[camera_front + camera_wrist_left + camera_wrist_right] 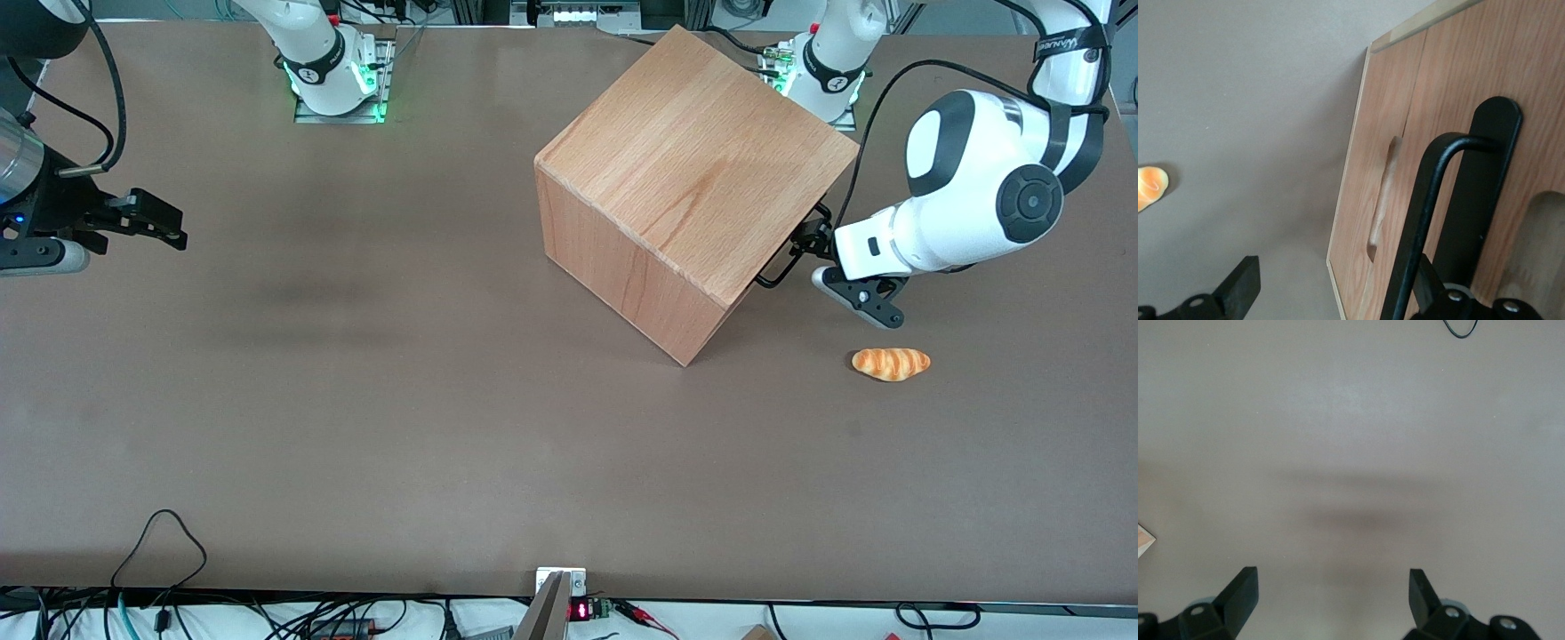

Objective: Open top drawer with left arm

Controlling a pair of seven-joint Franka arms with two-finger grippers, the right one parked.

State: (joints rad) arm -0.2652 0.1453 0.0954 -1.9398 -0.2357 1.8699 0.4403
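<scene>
The wooden cube cabinet [693, 178] stands on the brown table, turned so that its front faces the working arm. The top drawer [1458, 73] shows its pale wood front and thin black wire handle [1426, 193]; in the front view only the handle [781, 265] shows beside the cabinet's edge. The left arm [978, 196] reaches in high at that face. Its gripper [813, 262] is open, with the handle bar between the fingers [1245, 283] and close against one of them. The drawer front looks flush with the neighbouring panel.
A small orange croissant [891, 363] lies on the table nearer the front camera than the gripper, and shows also in the left wrist view [1150, 187]. A cut-out grip [1381, 200] sits in the wood beside the handle.
</scene>
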